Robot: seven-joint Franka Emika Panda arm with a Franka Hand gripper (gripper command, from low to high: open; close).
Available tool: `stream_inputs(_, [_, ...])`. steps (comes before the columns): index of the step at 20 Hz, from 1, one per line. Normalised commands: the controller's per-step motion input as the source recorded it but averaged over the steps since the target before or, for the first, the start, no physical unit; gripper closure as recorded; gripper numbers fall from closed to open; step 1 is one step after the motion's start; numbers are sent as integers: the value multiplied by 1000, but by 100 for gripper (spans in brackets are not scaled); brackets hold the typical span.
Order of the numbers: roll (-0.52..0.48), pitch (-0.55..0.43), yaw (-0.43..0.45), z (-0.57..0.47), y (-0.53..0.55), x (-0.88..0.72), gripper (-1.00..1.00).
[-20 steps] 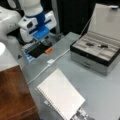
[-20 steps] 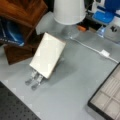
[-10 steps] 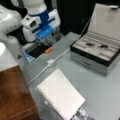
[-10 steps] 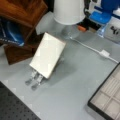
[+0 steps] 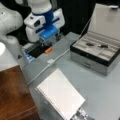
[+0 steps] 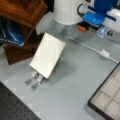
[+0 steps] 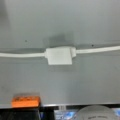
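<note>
Claw (image 5: 50,41) higher than before – open box (image 5: 96,53), small dark items inside

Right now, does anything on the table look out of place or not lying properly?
Yes. The white notebook stands tilted on a small stand, not flat. A white cable with an inline box runs loose across the table. The small orange block sits at the table's edge, below the gripper.

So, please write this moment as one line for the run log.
gripper: at table far edge, above orange block | white cable with inline box near | notebook propped | case open
</note>
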Motion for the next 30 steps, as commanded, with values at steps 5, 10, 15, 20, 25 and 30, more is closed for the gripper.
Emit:
stream_inputs(5, [-221, 321, 54, 260, -44, 554, -100])
stream_inputs(10, [-156, 319, 42, 254, -41, 481, -100])
stream_inputs(15, [-115, 316, 36, 265, -93, 422, -100])
stream_inputs(20, [-76, 292, 6, 266, -110, 453, -100])
stream_inputs(25, [-82, 296, 28, 224, -107, 404, -100])
stream_inputs(30, [-95, 312, 81, 220, -79, 306, -100])
